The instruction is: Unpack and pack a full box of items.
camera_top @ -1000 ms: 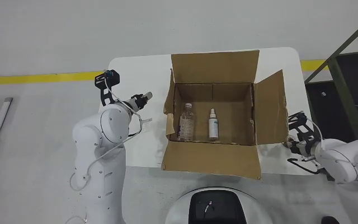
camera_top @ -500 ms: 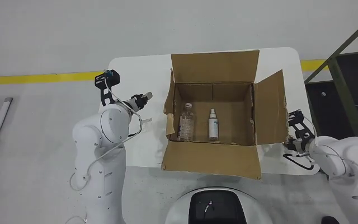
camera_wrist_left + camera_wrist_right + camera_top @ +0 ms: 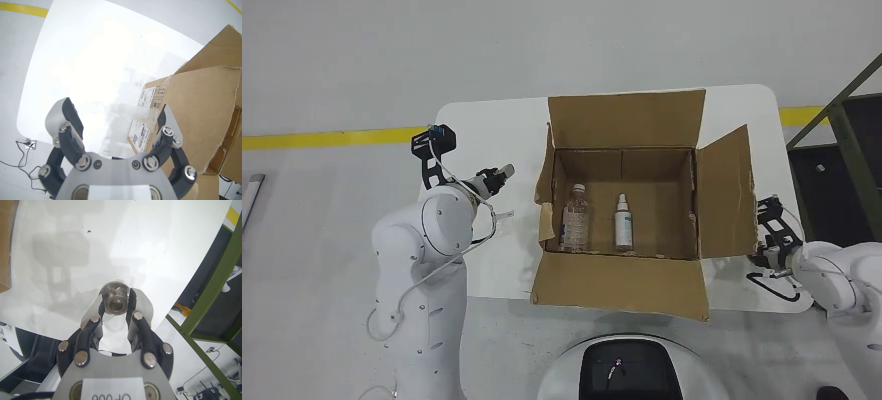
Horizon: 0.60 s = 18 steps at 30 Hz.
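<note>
Between 2 fingers [image 3: 132, 303] of right gripper [image 3: 117, 298]: metal bushing [image 3: 115, 306], not yet clamped.

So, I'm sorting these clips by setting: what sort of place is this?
Likely a robot lab or workshop, not a home: a plain white table, a yellow line marked on the grey floor, and a green metal frame beside the table.

- White table [image 3: 492, 130] with rounded corners, standing on a pale grey floor [image 3: 342, 60].
- Yellow floor line [image 3: 322, 138] running out from both ends of the table.
- Olive-green metal frame [image 3: 852, 110] beside the table's right end.
- Floor socket [image 3: 30, 143] with black cables just off a table corner.
</note>
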Each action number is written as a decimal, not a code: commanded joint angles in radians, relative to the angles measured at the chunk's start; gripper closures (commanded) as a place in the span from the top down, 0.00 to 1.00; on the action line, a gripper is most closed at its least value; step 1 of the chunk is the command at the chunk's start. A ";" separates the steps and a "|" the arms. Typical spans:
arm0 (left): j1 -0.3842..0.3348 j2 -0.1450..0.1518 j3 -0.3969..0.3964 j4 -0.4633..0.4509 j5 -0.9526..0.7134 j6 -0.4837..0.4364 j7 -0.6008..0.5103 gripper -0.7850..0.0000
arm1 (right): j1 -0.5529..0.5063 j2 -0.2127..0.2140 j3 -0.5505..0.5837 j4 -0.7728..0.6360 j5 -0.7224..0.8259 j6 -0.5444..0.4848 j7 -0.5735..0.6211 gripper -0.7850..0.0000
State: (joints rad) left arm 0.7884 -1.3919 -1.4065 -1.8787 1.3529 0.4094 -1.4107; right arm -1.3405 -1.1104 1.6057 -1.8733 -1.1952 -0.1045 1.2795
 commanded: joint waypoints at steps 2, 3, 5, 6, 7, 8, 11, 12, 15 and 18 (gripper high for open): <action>0.000 0.000 0.000 0.000 0.000 0.000 0.000 1.00 | 0.000 0.001 -0.002 0.003 0.004 0.003 -0.001 0.38; 0.000 0.000 0.000 0.000 0.000 0.000 0.000 1.00 | -0.001 0.001 -0.003 0.004 0.004 0.004 -0.002 0.38; 0.000 0.000 0.000 0.000 0.000 0.000 0.000 1.00 | -0.001 0.002 -0.004 0.005 0.004 0.004 -0.003 0.37; 0.000 0.000 0.000 0.000 0.000 0.000 0.000 1.00 | -0.001 0.002 -0.004 0.005 0.006 0.005 -0.004 0.35; 0.000 0.000 0.000 0.000 0.000 0.000 0.000 1.00 | -0.001 0.002 -0.004 0.005 0.007 0.005 -0.005 0.33; 0.000 0.000 0.000 0.000 0.000 0.000 0.000 1.00 | -0.001 0.003 -0.005 0.006 0.008 0.006 -0.006 0.32; 0.000 0.000 0.000 0.000 0.000 0.000 0.000 1.00 | -0.002 0.004 -0.008 0.009 0.008 0.006 -0.007 0.24; 0.000 0.000 0.000 0.000 0.000 0.000 0.000 1.00 | -0.002 0.004 -0.009 0.010 0.008 0.006 -0.008 0.19; 0.000 0.000 0.000 0.000 0.000 0.000 0.000 1.00 | -0.002 0.005 -0.010 0.011 0.009 0.007 -0.009 0.00; 0.000 0.000 0.000 0.000 0.000 0.000 0.000 1.00 | -0.001 0.006 -0.008 0.004 0.008 0.010 -0.019 0.00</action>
State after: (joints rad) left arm 0.7884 -1.3919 -1.4065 -1.8787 1.3529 0.4094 -1.4107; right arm -1.3423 -1.1046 1.5954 -1.8647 -1.1871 -0.0972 1.2652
